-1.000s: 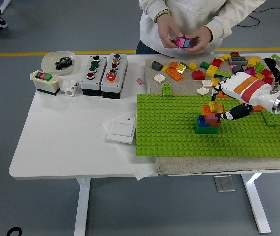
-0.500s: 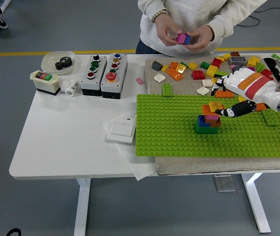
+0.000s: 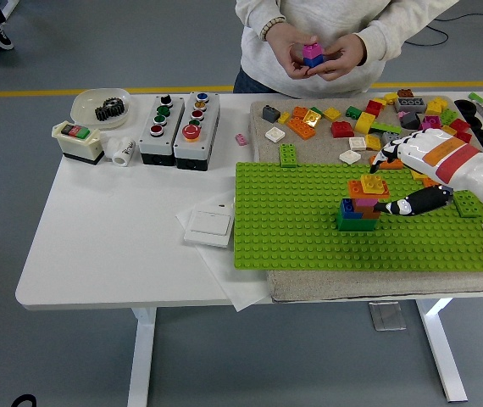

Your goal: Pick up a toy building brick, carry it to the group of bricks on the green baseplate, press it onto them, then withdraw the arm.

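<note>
A small group of bricks [image 3: 358, 210] stands on the green baseplate [image 3: 292, 216], slightly left of its middle: blue and green at the bottom, red, pink and orange above, a yellow brick [image 3: 374, 182] on top. My right hand [image 3: 387, 192], white with orange and red stripes, comes in from the right. It sits just right of the group with its fingers relaxed and holds nothing. One black finger [image 3: 411, 204] points at the group's right side. The left arm is out of view.
Several loose bricks [image 3: 360, 119] lie on the mat behind the baseplate. A person at the far side holds a pink and blue brick [image 3: 312, 52] in both hands. Button boxes [image 3: 178, 129], a bowl [image 3: 99, 106] and a white switch [image 3: 210, 225] sit to the left.
My right hand has drawn back a little to the right and risen; the yellow brick stays on the group. The person raised and turned the pink and blue brick.
</note>
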Controlling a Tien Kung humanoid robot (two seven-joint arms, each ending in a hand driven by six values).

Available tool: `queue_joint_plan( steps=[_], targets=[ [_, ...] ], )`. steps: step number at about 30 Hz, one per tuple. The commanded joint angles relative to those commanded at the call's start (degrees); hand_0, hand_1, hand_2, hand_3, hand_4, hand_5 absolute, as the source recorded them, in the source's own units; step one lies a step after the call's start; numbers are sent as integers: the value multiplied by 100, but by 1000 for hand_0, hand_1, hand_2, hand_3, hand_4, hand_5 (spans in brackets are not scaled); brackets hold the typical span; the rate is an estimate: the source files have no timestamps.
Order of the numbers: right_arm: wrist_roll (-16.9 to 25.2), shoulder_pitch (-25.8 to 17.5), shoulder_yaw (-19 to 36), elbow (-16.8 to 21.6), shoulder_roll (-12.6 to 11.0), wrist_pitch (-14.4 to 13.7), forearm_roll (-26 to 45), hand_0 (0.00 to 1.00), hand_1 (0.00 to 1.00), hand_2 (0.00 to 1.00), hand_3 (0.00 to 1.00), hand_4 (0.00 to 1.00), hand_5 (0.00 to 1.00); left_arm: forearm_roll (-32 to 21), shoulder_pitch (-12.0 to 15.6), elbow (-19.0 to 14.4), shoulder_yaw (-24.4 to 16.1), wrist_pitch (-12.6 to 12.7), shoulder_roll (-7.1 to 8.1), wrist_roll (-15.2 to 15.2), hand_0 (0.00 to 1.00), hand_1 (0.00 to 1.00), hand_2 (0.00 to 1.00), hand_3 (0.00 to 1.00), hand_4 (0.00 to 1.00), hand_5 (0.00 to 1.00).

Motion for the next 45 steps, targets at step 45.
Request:
queue_joint_plan(
  steps=[45],
  targets=[
    [82,-16,-163,-232,167,-123,-154,676,662,716,622,860,579,0,-31,-3,40,14,3,12,824,824,799,613,694,608]
  ],
)
